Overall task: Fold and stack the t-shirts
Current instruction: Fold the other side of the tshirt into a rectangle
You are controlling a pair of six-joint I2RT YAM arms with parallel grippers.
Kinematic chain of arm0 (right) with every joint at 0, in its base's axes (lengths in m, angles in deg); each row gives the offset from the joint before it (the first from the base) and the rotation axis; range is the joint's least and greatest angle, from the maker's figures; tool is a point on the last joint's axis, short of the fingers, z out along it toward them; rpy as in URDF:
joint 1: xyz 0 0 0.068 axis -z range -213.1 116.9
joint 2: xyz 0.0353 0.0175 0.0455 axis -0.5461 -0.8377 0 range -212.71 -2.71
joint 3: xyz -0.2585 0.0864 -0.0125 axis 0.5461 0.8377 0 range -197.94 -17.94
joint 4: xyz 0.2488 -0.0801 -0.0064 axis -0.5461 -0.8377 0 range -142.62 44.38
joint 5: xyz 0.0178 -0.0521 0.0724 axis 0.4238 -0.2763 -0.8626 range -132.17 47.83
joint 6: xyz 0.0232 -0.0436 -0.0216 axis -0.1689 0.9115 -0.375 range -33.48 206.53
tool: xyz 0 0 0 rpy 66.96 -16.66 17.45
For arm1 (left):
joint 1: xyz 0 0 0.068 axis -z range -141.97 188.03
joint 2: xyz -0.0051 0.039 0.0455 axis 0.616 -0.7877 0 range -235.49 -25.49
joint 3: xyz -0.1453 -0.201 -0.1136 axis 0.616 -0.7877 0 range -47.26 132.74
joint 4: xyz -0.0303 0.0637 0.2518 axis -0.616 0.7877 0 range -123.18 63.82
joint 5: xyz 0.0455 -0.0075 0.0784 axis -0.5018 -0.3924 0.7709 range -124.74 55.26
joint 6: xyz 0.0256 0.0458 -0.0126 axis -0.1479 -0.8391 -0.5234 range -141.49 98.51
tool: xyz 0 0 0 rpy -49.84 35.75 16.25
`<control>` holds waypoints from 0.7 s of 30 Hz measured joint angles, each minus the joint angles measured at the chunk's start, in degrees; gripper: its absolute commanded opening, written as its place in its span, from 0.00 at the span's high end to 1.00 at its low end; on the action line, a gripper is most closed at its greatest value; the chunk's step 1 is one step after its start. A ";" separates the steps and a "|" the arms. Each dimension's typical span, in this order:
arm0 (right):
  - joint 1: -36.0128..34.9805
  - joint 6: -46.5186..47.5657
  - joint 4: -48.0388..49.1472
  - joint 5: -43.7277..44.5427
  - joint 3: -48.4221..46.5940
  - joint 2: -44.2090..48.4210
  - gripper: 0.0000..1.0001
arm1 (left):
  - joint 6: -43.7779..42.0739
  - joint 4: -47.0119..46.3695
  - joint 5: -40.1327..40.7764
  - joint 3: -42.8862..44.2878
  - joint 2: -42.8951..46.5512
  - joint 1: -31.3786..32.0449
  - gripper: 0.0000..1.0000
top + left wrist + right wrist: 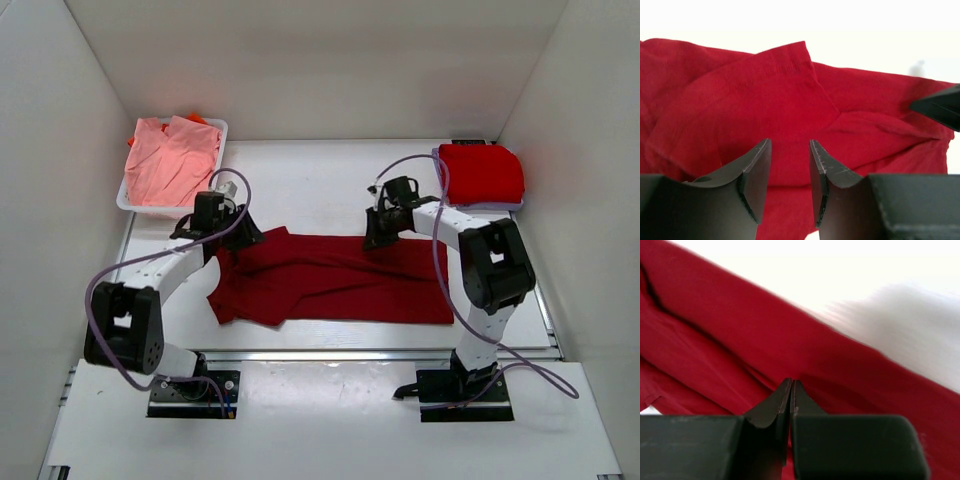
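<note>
A dark red t-shirt [340, 285] lies spread across the middle of the table, its left part bunched and partly folded over. My left gripper [232, 238] hovers at the shirt's upper left corner. In the left wrist view the left gripper [790, 142] is open, with nothing between its fingers and red cloth [765, 90] beneath. My right gripper [375, 240] sits at the shirt's top edge. In the right wrist view the right gripper [791, 381] is shut, with creases of the cloth [715, 340] running into its tips.
A folded bright red t-shirt [482, 172] lies at the back right. A white tray [222, 128] at the back left holds pink and orange shirts [170, 160]. White walls close in the table on three sides.
</note>
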 measured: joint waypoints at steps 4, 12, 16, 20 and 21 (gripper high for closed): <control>-2.95 -0.22 0.13 -1.29 -2.08 -2.38 1.00 | -0.17 0.50 -0.26 -2.14 3.78 -0.66 0.54; -9.29 -0.22 -0.37 -2.78 -5.86 -5.99 1.00 | -0.59 1.60 -0.46 -4.04 4.50 -2.27 0.53; -13.20 -0.20 -0.81 -3.48 -7.04 -7.50 1.00 | -0.85 1.68 -0.72 -4.07 5.33 -2.95 0.53; -17.42 -0.22 -1.99 -3.48 -7.02 -7.72 1.00 | -0.90 1.68 -0.85 -4.13 6.56 -3.58 0.53; -18.60 -0.22 -2.03 -3.45 -6.93 -7.72 1.00 | -0.92 1.68 -0.85 -4.15 6.75 -3.63 0.53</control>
